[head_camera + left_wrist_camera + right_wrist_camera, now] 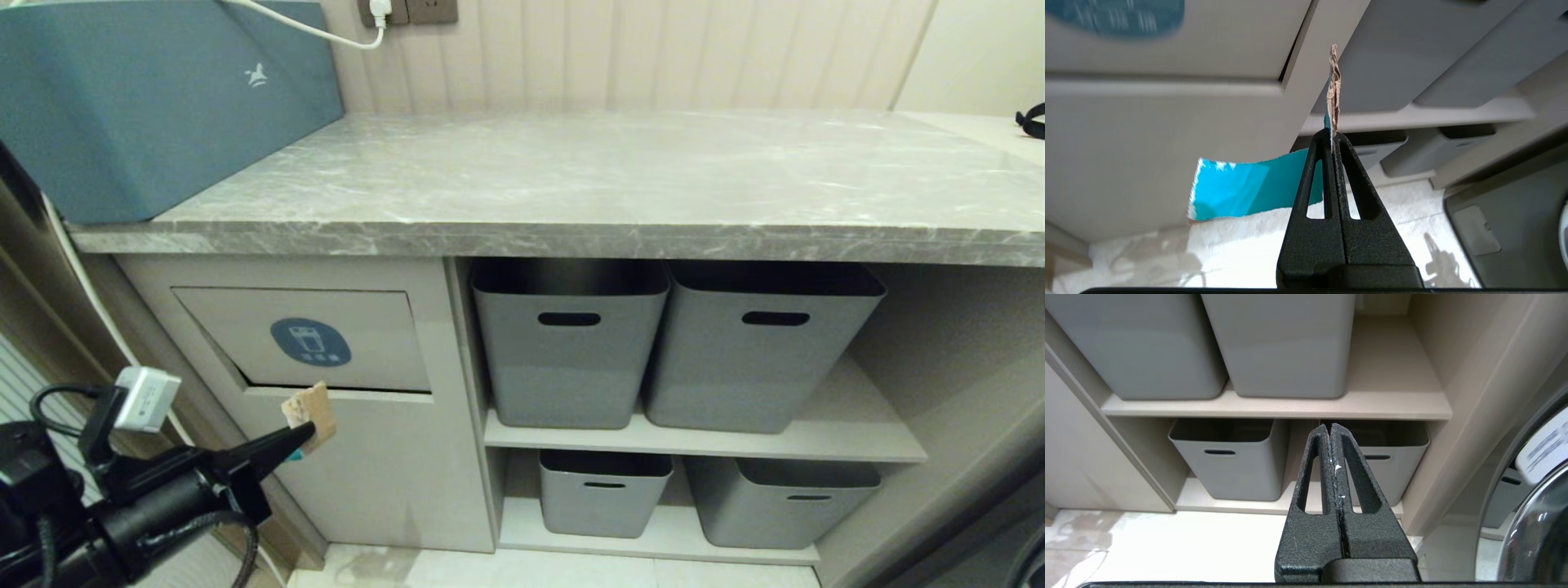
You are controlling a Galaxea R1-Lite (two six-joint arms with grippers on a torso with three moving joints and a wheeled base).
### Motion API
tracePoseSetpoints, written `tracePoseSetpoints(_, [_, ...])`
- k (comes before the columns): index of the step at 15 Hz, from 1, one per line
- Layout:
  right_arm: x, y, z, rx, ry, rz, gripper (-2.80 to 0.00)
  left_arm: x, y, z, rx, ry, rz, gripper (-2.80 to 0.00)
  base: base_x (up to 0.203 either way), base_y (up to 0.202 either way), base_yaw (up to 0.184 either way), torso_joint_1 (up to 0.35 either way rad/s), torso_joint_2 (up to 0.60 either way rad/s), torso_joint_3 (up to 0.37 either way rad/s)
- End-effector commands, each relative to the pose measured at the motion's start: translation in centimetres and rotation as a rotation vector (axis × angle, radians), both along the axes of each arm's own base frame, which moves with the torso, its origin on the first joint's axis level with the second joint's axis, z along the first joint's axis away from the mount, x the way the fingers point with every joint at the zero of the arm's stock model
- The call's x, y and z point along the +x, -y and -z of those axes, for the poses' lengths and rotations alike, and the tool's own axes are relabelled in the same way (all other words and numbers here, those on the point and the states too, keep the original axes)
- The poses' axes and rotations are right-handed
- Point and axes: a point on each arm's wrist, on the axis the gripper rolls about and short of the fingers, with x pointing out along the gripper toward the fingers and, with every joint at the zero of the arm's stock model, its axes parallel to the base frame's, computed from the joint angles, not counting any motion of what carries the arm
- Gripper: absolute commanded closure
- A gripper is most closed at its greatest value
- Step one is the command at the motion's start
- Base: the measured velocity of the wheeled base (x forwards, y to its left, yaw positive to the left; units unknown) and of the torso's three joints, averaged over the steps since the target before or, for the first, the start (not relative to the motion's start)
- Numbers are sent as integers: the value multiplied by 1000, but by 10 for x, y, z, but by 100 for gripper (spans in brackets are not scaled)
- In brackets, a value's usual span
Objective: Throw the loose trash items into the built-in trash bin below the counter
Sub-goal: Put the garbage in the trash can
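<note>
My left gripper (304, 434) is shut on a trash item, a torn piece of brown cardboard (310, 413) with a turquoise face (1241, 188). It hangs in front of the beige cabinet, just below the flap of the built-in trash bin (302, 336), which bears a blue oval sticker (310, 341). In the left wrist view the cardboard's edge (1334, 90) sticks up from the left gripper (1332, 134). The grey marble-look counter (620, 180) lies above the bin with no scraps showing on it. My right gripper (1330, 428) is shut on something thin, pointing at the lower shelf.
Two grey baskets (571, 347) stand on the upper shelf to the right of the bin, and two (604, 490) on the lower one. A large teal box (147, 98) sits on the counter's left end. A white cable (82, 278) hangs down beside the cabinet.
</note>
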Motion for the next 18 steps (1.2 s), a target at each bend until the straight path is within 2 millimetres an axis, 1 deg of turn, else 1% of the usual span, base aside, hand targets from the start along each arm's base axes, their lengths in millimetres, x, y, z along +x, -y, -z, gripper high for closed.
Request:
tracePoseSetpoints(1, [0, 0, 0, 1, -2, 0, 0, 5, 1, 7, 3, -34, -1, 0, 0, 0, 0, -140, 466, 315])
tracePoseSetpoints(5, [0, 0, 0, 4, 0, 1, 0, 7, 1, 11, 6, -55, -5, 0, 0, 0, 0, -121, 434, 304])
tracePoseSetpoints(9, [0, 0, 0, -6, -1, 0, 0, 11, 1, 10, 4, -52, -6, 0, 0, 0, 0, -27, 111, 73])
tracePoseSetpoints(11, [0, 0, 0, -9, -4, -2, 0, 13, -4, 8, 0, -40, -34, 0, 0, 0, 0, 0, 0, 0])
tracePoseSetpoints(14, [0, 0, 0, 5, 0, 3, 0, 29, -19, -1, -10, 2, -106, 0, 0, 0, 0, 0, 0, 0])
tracePoseSetpoints(15, [0, 0, 0, 5, 0, 3, 0, 34, -21, -1, -10, 4, -119, 0, 0, 0, 0, 0, 0, 0])
tracePoseSetpoints(17, [0, 0, 0, 5, 0, 3, 0, 39, -22, 6, -15, -11, -121, 0, 0, 0, 0, 0, 0, 0])
tracePoseSetpoints(18, [0, 0, 0, 5, 0, 3, 0, 44, -22, 12, -26, -24, -124, 0, 0, 0, 0, 0, 0, 0])
